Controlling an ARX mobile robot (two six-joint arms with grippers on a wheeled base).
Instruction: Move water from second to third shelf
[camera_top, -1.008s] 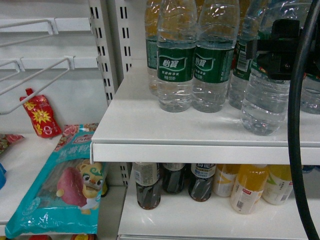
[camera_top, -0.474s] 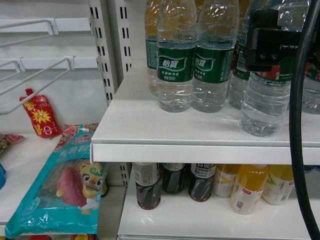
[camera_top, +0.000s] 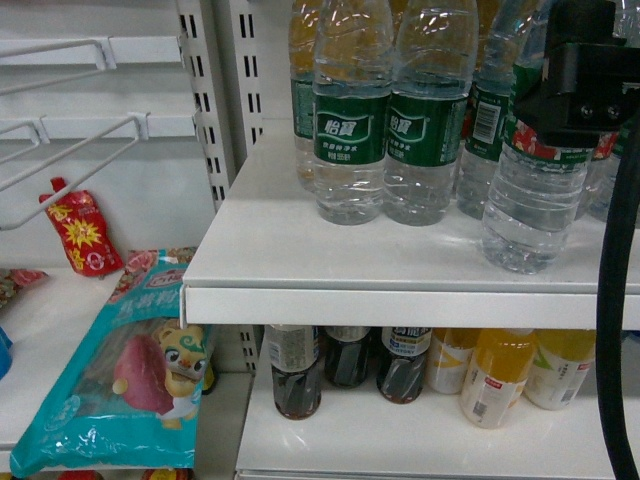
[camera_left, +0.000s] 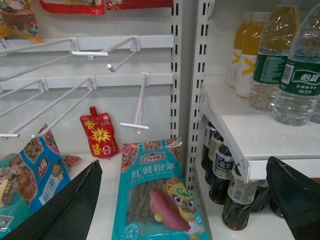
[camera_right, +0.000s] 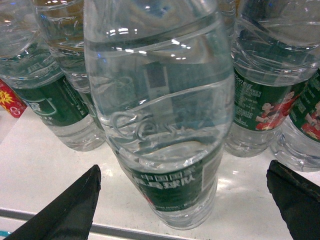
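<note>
Right wrist view: water bottle (camera_right: 160, 125) stands between the spread-apart, untouching right hand (camera_right: 185, 210) fingers.

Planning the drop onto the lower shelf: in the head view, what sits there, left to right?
Dark cola bottle → second dark bottle → blue-labelled dark bottle → pale yellow bottle → orange juice bottle → pale bottle with green label.

The right claw (camera_top: 585, 95) hides part of the water (camera_top: 535, 190) bottle's label.

A shop: slotted white shelving (camera_top: 400, 270) (stocked drinks (camera_top: 500, 375)), peg-hung snack packets (camera_left: 97, 135).
</note>
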